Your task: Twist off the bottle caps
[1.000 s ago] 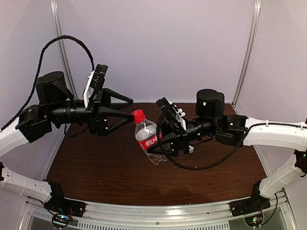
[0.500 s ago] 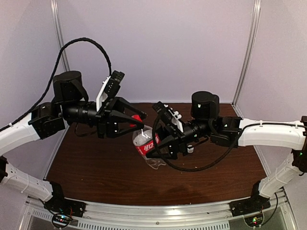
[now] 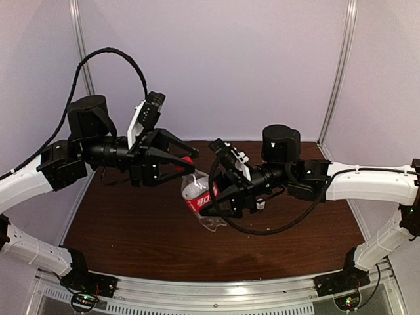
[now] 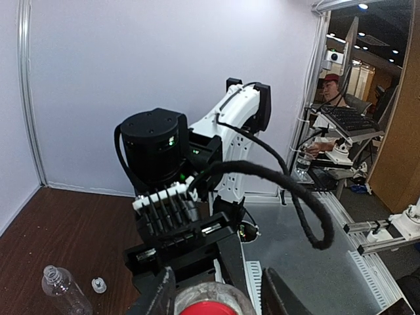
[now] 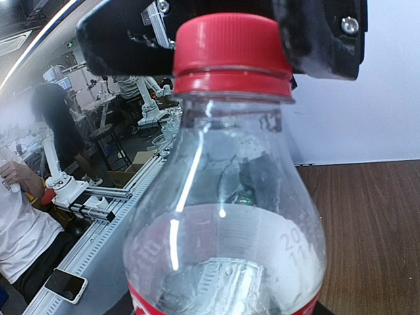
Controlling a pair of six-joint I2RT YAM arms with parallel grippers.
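Observation:
The small clear bottle (image 3: 197, 192) with a red label hangs tilted above the table, and my right gripper (image 3: 211, 200) is shut around its labelled body. Its red cap (image 3: 188, 159) is on the neck. My left gripper (image 3: 186, 164) has come in from the left and its fingers (image 5: 321, 39) sit on both sides of the red cap (image 5: 231, 52), not yet shut on it. The left wrist view shows the cap (image 4: 213, 308) from above between the two jaws. A second clear bottle (image 4: 62, 292) lies capless on the table, with a small white cap (image 4: 99, 285) beside it.
The brown table (image 3: 131, 236) is walled by white panels at the back and sides. The left arm's black cable (image 3: 105, 56) loops high above it. Both arms meet over the middle of the table.
My left gripper swung right onto the red cap and closed partway. The right gripper shifted the bottle slightly left and down, then held still.

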